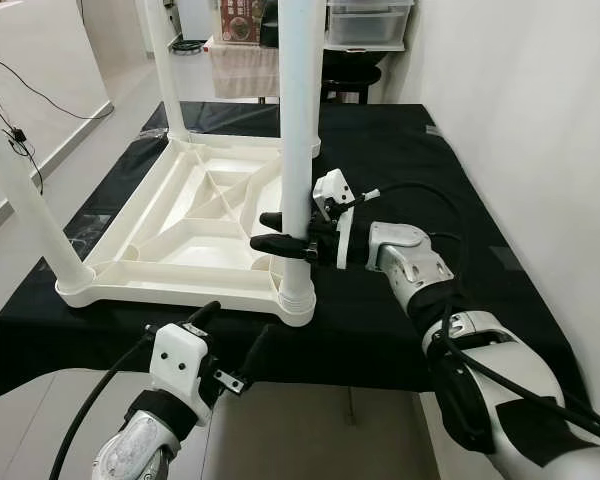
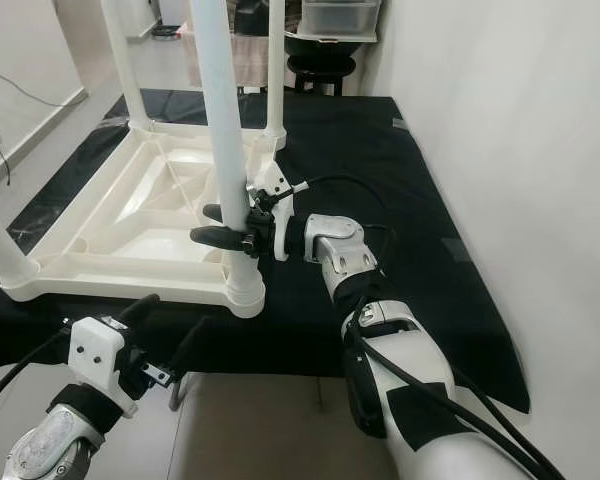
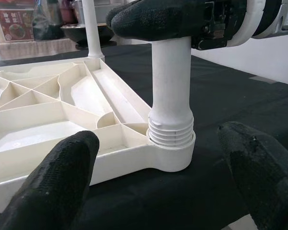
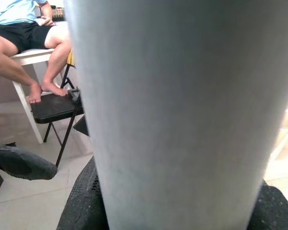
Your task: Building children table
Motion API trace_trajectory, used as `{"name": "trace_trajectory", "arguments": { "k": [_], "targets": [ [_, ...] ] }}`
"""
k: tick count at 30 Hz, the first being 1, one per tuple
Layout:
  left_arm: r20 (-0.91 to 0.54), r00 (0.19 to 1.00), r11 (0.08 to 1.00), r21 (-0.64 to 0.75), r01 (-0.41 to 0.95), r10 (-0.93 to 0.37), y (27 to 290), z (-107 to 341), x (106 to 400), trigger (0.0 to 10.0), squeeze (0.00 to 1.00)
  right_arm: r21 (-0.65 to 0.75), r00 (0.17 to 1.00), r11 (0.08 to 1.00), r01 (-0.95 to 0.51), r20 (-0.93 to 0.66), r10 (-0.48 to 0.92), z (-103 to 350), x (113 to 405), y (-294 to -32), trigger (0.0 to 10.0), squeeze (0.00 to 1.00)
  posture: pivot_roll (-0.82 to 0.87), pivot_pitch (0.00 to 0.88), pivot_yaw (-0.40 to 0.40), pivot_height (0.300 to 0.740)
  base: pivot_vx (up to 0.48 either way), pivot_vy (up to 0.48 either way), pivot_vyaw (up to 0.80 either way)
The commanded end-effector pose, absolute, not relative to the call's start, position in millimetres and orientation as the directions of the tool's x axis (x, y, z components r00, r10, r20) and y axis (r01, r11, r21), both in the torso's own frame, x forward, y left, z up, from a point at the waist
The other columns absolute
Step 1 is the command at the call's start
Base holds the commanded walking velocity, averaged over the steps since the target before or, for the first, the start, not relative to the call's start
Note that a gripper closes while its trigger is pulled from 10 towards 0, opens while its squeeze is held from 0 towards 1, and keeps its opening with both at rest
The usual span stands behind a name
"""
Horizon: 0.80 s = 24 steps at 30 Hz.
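The white plastic table top [image 1: 195, 240] lies upside down on a black cloth [image 1: 430, 180]. Legs stand up from its corners: near-left leg [image 1: 35, 215], far-left leg [image 1: 165, 60], and near-right leg [image 1: 298, 120]. My right gripper [image 1: 275, 231] is shut on the near-right leg a little above its threaded socket [image 3: 170, 153], one finger [image 3: 153, 19] on each side. The left gripper [image 1: 230, 335] hovers open at the cloth's front edge, just in front of that corner and apart from it. In the right wrist view the leg [image 4: 182, 115] stands close between the fingers [image 4: 81, 201].
A white wall [image 1: 520, 100] runs along the right side of the cloth-covered table. At the back stand a stool and a storage box [image 1: 365, 20], with a towel [image 1: 242, 68] hanging. Cables trail on the floor at left. A person [image 4: 19, 33] sits on a white table beyond.
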<state>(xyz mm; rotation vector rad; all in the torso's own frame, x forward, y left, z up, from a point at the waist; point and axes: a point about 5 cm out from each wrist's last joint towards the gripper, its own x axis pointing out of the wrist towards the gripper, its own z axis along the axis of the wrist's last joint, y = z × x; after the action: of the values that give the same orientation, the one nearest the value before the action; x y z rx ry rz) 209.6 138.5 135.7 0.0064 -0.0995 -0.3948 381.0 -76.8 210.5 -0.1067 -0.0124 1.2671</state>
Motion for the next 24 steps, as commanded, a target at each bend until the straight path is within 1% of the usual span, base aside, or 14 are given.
{"name": "trace_trajectory", "arguments": {
  "k": [1,5,6,7,9,10,11,15,19,20,21,22,23,24],
  "targets": [
    [0.073,0.918,0.921,0.025,0.389,-0.389,137,130,209,10.0,0.0,-0.105,0.328,0.318,-0.942,-0.088,0.941,206,382,-78,0.0,0.0,0.08,0.062,-0.048,0.74,0.0,0.0,0.0],
    [0.075,0.918,0.921,0.026,0.39,-0.391,137,131,208,10.0,0.0,-0.103,0.394,0.386,-0.917,-0.07,0.917,205,385,-83,0.0,0.0,0.07,0.074,-0.047,0.74,0.0,0.0,0.0],
    [0.076,0.918,0.921,0.027,0.389,-0.39,138,132,207,10.0,0.0,-0.094,0.48,0.473,-0.876,-0.072,0.875,200,387,-85,0.0,0.0,0.06,0.083,-0.052,0.74,0.0,0.0,0.0],
    [0.078,0.917,0.921,0.026,0.39,-0.39,139,133,207,10.0,0.0,-0.004,0.696,0.697,-0.717,-0.06,0.716,171,374,-72,0.0,0.0,0.04,0.093,-0.063,0.74,0.0,0.0,0.0],
    [0.078,0.917,0.921,0.026,0.39,-0.39,139,133,207,10.0,0.0,-0.004,0.696,0.697,-0.717,-0.06,0.716,171,374,-72,0.0,0.0,0.04,0.093,-0.063,0.74,0.0,0.0,0.0],
    [0.08,0.917,0.92,0.025,0.39,-0.391,140,134,206,10.0,0.0,0.065,0.84,0.844,-0.533,-0.078,0.537,153,359,-73,0.0,0.0,0.04,0.093,-0.063,0.74,0.0,0.0,0.0],
    [0.082,0.917,0.92,0.021,0.391,-0.391,141,135,207,10.0,0.0,0.066,0.884,0.887,-0.456,-0.083,0.461,140,339,-66,0.0,0.0,0.04,0.114,-0.035,0.74,0.0,0.0,0.0],
    [0.078,0.916,0.919,0.026,0.394,-0.394,142,134,210,10.0,0.0,-0.019,0.815,0.815,-0.579,-0.043,0.578,141,340,-48,0.0,0.0,0.03,0.092,-0.024,0.74,0.0,0.0,0.0],
    [0.079,0.913,0.917,0.019,0.399,-0.399,142,134,211,10.0,0.0,-0.066,0.814,0.811,-0.581,-0.02,0.581,147,350,-49,0.0,0.0,0.03,0.088,-0.027,0.74,0.0,0.0,0.0],
    [0.078,0.912,0.916,0.025,0.401,-0.402,141,134,211,10.0,0.0,-0.049,0.824,0.822,-0.567,-0.024,0.566,146,353,-48,1.1,0.0,0.03,0.088,-0.027,0.74,0.0,0.0,0.0],
    [0.079,0.916,0.92,0.031,0.391,-0.392,142,134,212,10.0,0.0,-0.026,0.809,0.808,-0.588,-0.025,0.588,147,355,-45,10.0,0.0,0.04,0.085,-0.03,0.74,0.0,0.0,0.0],
    [0.079,0.916,0.92,0.031,0.391,-0.392,142,134,212,10.0,0.0,-0.026,0.809,0.808,-0.588,-0.025,0.588,147,355,-45,10.0,0.0,0.04,0.085,-0.03,0.74,0.0,0.0,0.0],
    [0.08,0.919,0.923,0.035,0.383,-0.385,142,135,212,10.0,0.0,-0.012,0.796,0.796,-0.605,-0.025,0.604,147,355,-43,10.0,1.0,0.04,0.085,-0.03,0.74,0.0,0.0,0.0],
    [0.08,0.919,0.923,0.035,0.383,-0.385,142,135,212,10.0,0.0,-0.012,0.796,0.796,-0.605,-0.025,0.604,147,355,-43,10.0,1.0,0.04,0.085,-0.03,0.74,0.0,0.0,0.0]
  ]
}}
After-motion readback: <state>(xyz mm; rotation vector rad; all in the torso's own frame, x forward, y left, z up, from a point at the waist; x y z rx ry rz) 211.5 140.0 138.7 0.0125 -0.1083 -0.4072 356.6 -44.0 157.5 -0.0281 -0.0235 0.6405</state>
